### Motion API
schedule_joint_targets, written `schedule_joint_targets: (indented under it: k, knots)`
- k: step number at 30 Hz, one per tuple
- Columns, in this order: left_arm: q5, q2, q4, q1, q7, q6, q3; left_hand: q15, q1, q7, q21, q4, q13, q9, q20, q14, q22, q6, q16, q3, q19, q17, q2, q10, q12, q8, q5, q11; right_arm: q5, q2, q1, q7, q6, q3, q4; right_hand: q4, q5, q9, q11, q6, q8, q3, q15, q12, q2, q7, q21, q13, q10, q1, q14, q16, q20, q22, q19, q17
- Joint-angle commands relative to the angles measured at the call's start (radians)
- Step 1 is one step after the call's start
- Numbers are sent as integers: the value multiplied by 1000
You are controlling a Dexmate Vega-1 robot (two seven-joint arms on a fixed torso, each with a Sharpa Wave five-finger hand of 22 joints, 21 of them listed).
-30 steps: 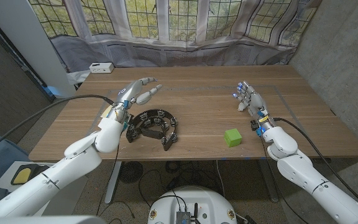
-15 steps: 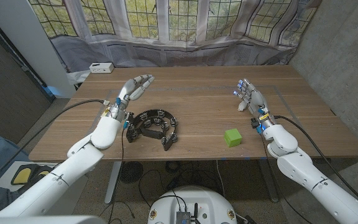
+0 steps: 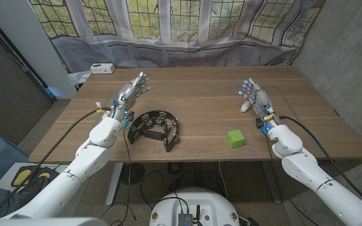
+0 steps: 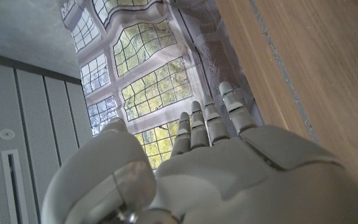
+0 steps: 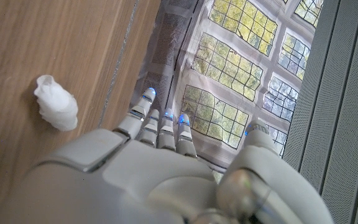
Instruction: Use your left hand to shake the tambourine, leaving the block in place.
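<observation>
A black half-moon tambourine (image 3: 155,127) with silver jingles lies on the wooden table (image 3: 200,103) near its front left. My left hand (image 3: 132,91) hovers just behind and to the left of it, fingers straight and together, holding nothing. The same left hand (image 4: 204,162) shows from behind in the left wrist view, fingers stretched toward the window. A green block (image 3: 234,138) sits at the front right of centre. My right hand (image 3: 254,97) stands behind and to the right of the block, fingers extended and empty; the right hand (image 5: 160,168) also appears in its wrist view.
A small white box (image 3: 102,68) sits at the table's far left corner. A crumpled white scrap (image 5: 56,102) lies on the wood in the right wrist view. Curtained windows (image 3: 187,25) run behind the table. Bare wood lies between tambourine and block.
My left hand has drawn back toward the left and away from the tambourine, its fingers opening and straightening. The right hand, tambourine and block have stayed put.
</observation>
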Motion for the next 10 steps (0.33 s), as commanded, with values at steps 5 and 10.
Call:
schedule_joint_targets:
  k: [5, 10]
  knots:
    - [-140, -82, 132, -71, -19, -39, 51, -5, -23, 10, -41, -7, -19, 1, -23, -72, 0, -3, -4, -6, -67, -1, 0, -46, 2, 15, 8, -21, 21, 8, 18, 16, 7, 9, 44, -3, -1, 3, -3, 5, 3, -4, 0, 8, -9, -4, 3, 3, 6, 1, 7, 6, -1, 3, 10, 4]
    - [-119, -74, 125, -69, 2, -31, 59, -7, -23, 14, -45, -9, -22, 1, -28, -72, 0, 6, -1, -5, -70, -1, 0, -43, 6, 18, 8, -20, 23, 12, 19, 18, 8, 7, 53, -2, -1, 3, -2, 6, 3, -4, 2, 8, -9, -4, 2, 3, 7, 1, 6, 6, -1, 3, 9, 4]
